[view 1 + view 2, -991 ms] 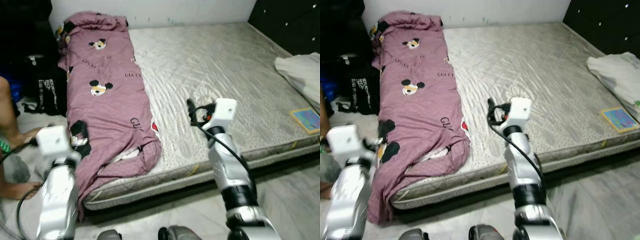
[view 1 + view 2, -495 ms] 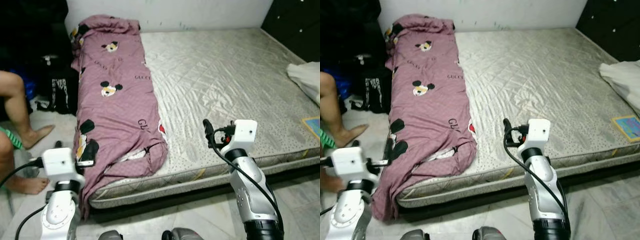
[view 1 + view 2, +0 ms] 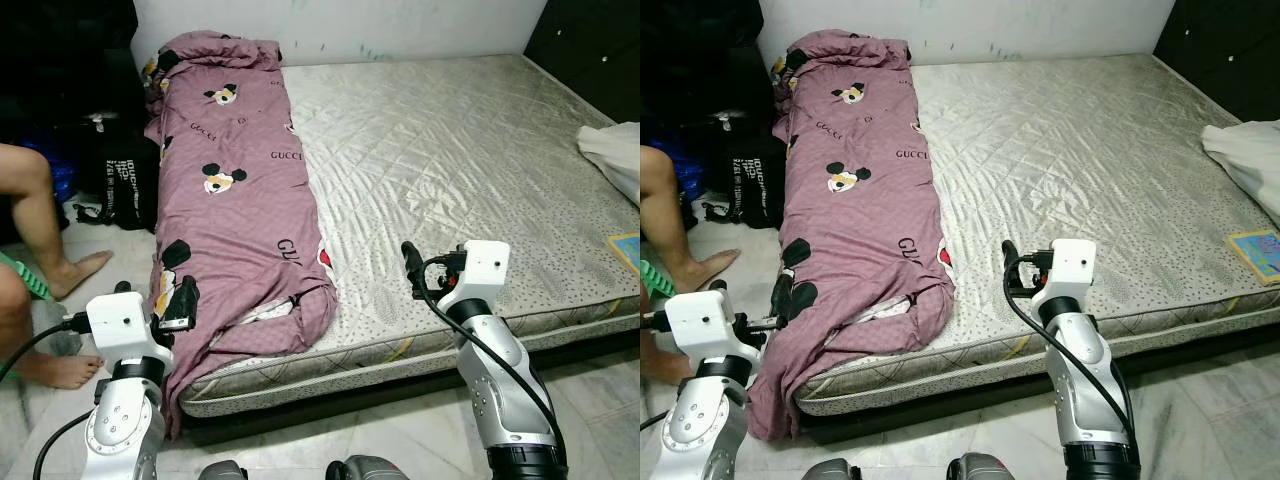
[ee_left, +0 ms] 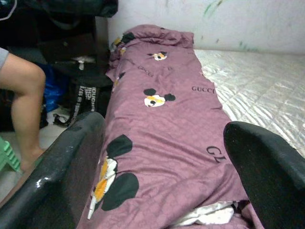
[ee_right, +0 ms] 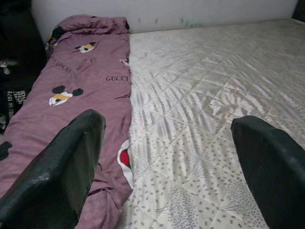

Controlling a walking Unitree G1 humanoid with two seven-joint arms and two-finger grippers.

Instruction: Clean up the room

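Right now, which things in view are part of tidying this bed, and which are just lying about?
Job:
- purple quilt, bunched along the mattress's left edge
- mattress, bare
- left gripper, open, facing the quilt
- right gripper, open, over the mattress

Lying about:
- white cloth at the far right edge
- small book near it
- black bag on the floor
- a person's legs

Head stereo looks down at mattress [image 3: 450, 150] — left wrist faces purple duvet [image 4: 162, 124], right mostly mattress.

Mauve cartoon-mouse blanket [image 3: 235, 215], silver-grey mattress [image 3: 450, 160]
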